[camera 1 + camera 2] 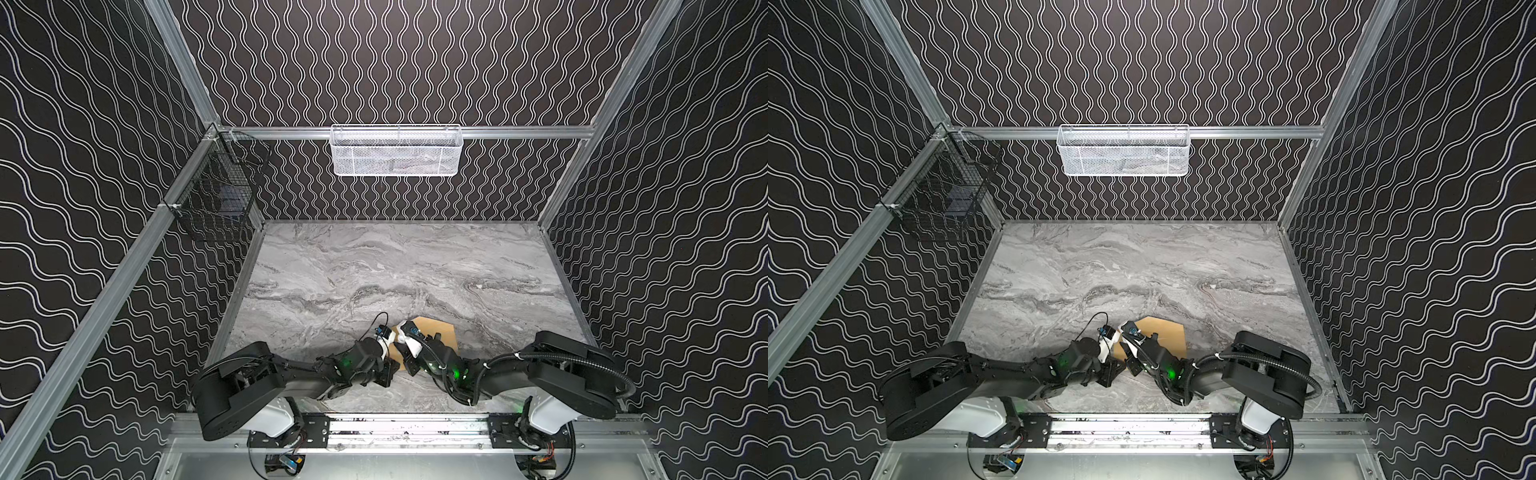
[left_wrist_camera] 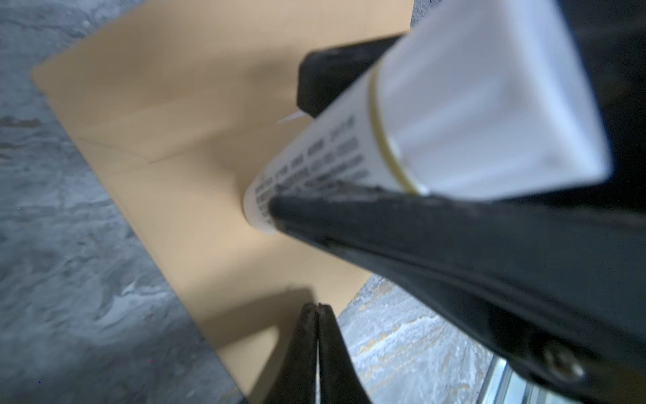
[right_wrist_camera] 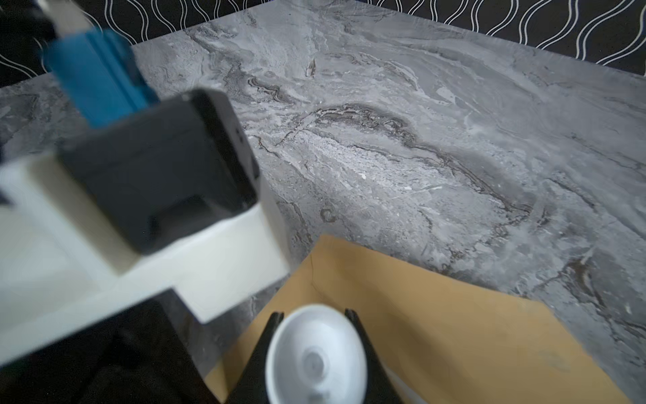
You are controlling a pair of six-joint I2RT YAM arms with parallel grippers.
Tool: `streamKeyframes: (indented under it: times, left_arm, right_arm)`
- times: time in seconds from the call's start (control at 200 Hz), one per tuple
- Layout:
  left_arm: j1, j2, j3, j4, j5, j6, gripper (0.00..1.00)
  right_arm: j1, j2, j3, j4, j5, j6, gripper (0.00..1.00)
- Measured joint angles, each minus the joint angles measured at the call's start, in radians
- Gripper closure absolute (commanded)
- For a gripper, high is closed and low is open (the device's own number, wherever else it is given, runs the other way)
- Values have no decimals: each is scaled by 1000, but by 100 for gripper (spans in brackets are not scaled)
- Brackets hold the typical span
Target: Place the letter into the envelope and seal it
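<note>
The tan envelope [image 1: 441, 332] [image 1: 1170, 332] lies flat near the table's front middle, and it fills the left wrist view [image 2: 167, 115]. My right gripper [image 3: 313, 313] is shut on a small white cylinder [image 3: 314, 353] with printed text [image 2: 325, 161]. The cylinder's far end rests on the envelope's face. My left gripper [image 2: 316, 307] is shut and empty, down on the envelope's near edge by a corner. Both grippers meet at the envelope's left end in both top views. A thin white sliver [image 2: 289, 118] shows by a fold; otherwise the letter is hidden.
The grey marble table [image 1: 395, 270] [image 3: 437, 140] stretches behind the envelope. A white mesh basket [image 1: 395, 149] hangs on the back rail and a black wire basket [image 1: 220, 195] on the left rail. The left arm's camera housing [image 3: 157, 175] sits close beside my right gripper.
</note>
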Motion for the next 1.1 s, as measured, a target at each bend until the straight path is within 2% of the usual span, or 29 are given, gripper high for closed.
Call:
streamKeyframes:
  times: [0.35, 0.465, 0.646, 0.886, 1.101]
  left_arm:
    - [0, 8, -8, 18, 5, -6, 92]
    - [0, -6, -14, 16, 5, -9, 92]
    - [0, -8, -13, 10, 10, -9, 92]
    - [1, -17, -9, 1, 11, -9, 92]
    - [2, -12, -13, 1, 16, -9, 92]
  right_arm:
    - [-76, -17, -38, 35, 2, -32, 100]
    - [-83, -50, -39, -3, 9, -58, 100]
    - [-53, -122, 4, -61, 2, -60, 100]
    - [8, -17, 18, -47, -18, -24, 100]
    - [-12, -37, -25, -19, 0, -2, 100]
